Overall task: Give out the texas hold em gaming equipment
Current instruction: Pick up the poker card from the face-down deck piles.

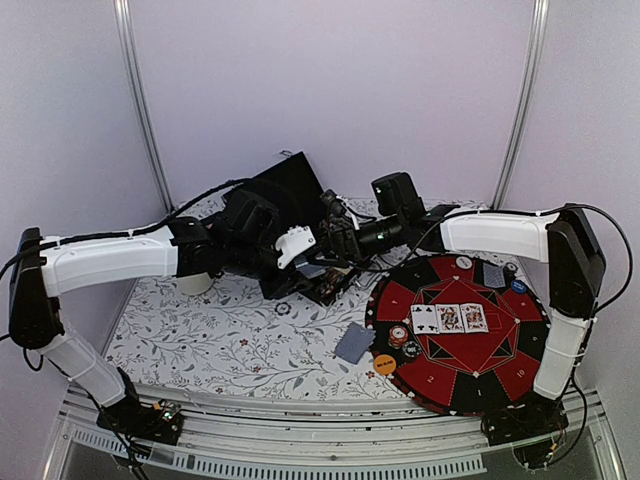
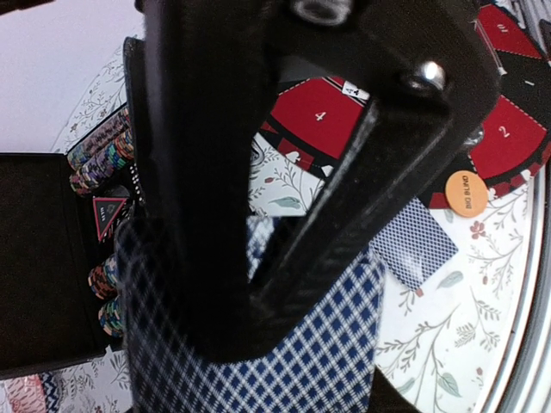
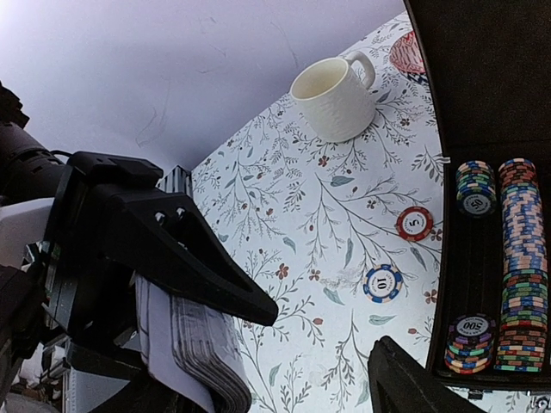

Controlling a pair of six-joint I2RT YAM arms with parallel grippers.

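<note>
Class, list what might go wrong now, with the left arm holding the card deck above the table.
The deck looks uneven at its edges in the left gripper, so cards may slip out and scatter. The right arm is close alongside; the two arms might collide.

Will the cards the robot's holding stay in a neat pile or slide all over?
The deck of cards shows no band, and its edges look fanned, so nudged cards would probably slide apart. Pinched in the left gripper, it likely holds together. Thin single cards probably bend easily.
</note>
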